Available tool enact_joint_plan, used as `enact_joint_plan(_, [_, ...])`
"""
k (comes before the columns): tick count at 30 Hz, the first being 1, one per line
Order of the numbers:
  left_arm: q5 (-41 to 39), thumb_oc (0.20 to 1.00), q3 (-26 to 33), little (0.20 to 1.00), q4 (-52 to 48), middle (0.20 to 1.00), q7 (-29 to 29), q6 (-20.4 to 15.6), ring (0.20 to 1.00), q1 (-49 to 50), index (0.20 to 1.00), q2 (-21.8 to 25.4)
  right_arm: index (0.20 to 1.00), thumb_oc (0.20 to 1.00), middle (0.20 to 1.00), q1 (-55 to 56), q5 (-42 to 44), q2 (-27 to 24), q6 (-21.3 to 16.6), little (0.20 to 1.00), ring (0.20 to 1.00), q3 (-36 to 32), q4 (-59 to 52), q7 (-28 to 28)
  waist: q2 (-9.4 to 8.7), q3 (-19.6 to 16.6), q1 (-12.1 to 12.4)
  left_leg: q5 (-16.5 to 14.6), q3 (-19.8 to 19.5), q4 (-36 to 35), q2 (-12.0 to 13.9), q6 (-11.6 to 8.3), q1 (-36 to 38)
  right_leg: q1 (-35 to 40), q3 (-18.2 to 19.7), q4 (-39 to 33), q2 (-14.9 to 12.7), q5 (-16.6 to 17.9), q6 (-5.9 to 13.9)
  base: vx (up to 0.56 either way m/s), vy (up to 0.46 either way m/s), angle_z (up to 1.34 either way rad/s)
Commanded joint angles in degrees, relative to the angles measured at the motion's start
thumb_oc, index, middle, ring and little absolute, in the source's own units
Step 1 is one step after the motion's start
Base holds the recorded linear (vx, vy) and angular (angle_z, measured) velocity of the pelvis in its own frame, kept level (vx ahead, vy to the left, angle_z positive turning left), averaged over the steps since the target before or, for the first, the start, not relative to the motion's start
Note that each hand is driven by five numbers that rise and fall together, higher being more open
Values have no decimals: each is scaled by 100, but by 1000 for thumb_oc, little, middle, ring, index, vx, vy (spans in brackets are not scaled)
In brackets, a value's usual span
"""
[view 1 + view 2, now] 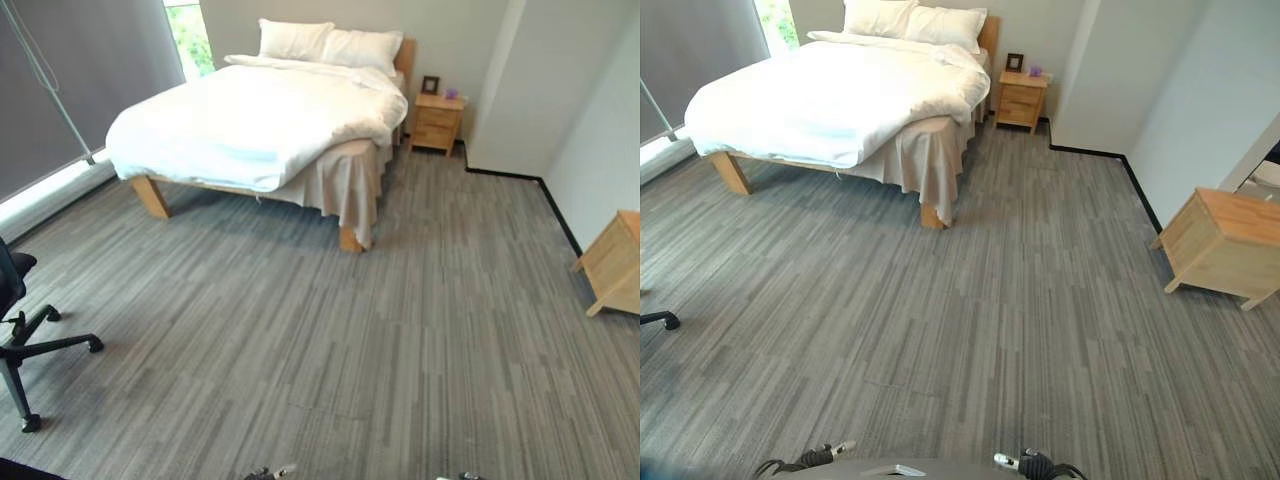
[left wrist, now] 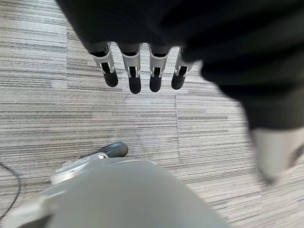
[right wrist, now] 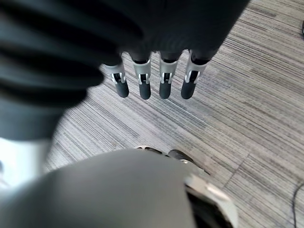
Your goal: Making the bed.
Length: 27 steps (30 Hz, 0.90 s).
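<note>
A wooden bed (image 1: 150,196) stands at the far left of the room, several steps away across the carpet. A white duvet (image 1: 240,120) lies rumpled over it, hanging over the near edge, with a beige skirt (image 1: 345,185) showing at the near right corner. Two white pillows (image 1: 330,42) rest at the headboard. My left hand (image 2: 135,71) hangs over the grey carpet with straight fingers and holds nothing. My right hand (image 3: 156,78) likewise hangs over the carpet, fingers straight and empty.
A wooden nightstand (image 1: 437,122) with a small photo frame stands right of the bed's head. Another wooden cabinet (image 1: 1225,245) sits at the right wall. A black office chair (image 1: 20,330) is at the left. Grey striped carpet (image 1: 350,340) spans the room.
</note>
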Motion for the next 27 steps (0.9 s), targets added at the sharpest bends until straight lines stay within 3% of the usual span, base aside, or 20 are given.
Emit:
enact_joint_plan(1, [-321, 1000, 111, 1000, 269, 1000, 112, -202, 1000, -435, 1000, -178, 1000, 1000, 1000, -345, 57, 101, -151, 1000, 1000, 159, 209, -5, -124, 275, 81, -79, -258, -363, 150, -402, 459, 519, 31, -701, -569, 397, 800, -3, 3, 6])
enact_joint_plan(4, [-463, 1000, 207, 1000, 300, 1000, 104, -227, 1000, -426, 1000, -193, 1000, 1000, 1000, -331, 181, 110, -173, 1000, 1000, 95, 214, -28, -133, 275, 93, -81, -263, -363, 151, -403, 462, 526, 22, -701, -564, 391, 800, -1, 2, 4])
enact_joint_plan(10, [-998, 1000, 266, 1000, -278, 1000, 309, -391, 1000, -706, 1000, -60, 1000, 1000, 1000, -675, 1475, -140, -356, 1000, 1000, -546, -58, -220, -63, 219, 15, -111, -204, -363, 157, -412, 523, 543, 109, -701, -562, 401, 809, 6, 14, -4])
enact_joint_plan(12, [-1625, 1000, 292, 1000, -876, 1000, 269, -416, 1000, -873, 1000, 70, 1000, 1000, 1000, -885, 1919, -303, -438, 1000, 1000, -741, -656, -340, 2, 202, -45, -117, -162, -363, 166, -421, 541, 536, 131, -701, -566, 416, 818, 3, 52, -10])
enact_joint_plan(14, [-1630, 1000, 230, 1000, -2467, 1000, 550, -452, 1000, -932, 1000, 376, 1000, 1000, 1000, -811, 2000, -523, -560, 1000, 1000, -853, -2173, -541, 44, 238, -98, -101, -121, -363, 177, -420, 527, 479, 183, -701, -556, 450, 828, -40, 55, -4])
enact_joint_plan(16, [-1825, 1000, 258, 1000, -3307, 1000, 560, -557, 1000, -783, 1000, 495, 1000, 1000, 1000, -685, 2489, -497, -658, 1000, 1000, -929, -2823, -402, 43, 322, -105, -96, -39, -363, 175, -408, 504, 392, 245, -701, -558, 495, 849, -42, 31, -13])
enact_joint_plan(21, [-1861, 1000, 319, 1000, -3882, 1000, 606, -494, 1000, -574, 1000, 437, 1000, 1000, 1000, -354, 2542, -386, -577, 1000, 1000, -751, -3500, -293, 3, 473, -110, -101, -3, -363, 135, -376, 415, 309, 291, -700, -603, 535, 881, -4, 38, -14])
enact_joint_plan(27, [-2219, 1000, 392, 1000, -3756, 1000, 819, -559, 1000, -710, 1000, 227, 1000, 1000, 1000, -580, 2465, -366, -573, 1000, 1000, -596, -3617, -407, -9, 595, -56, -90, -31, -363, 14, -284, 212, 92, 308, -610, -736, 574, 954, 29, 68, -1])
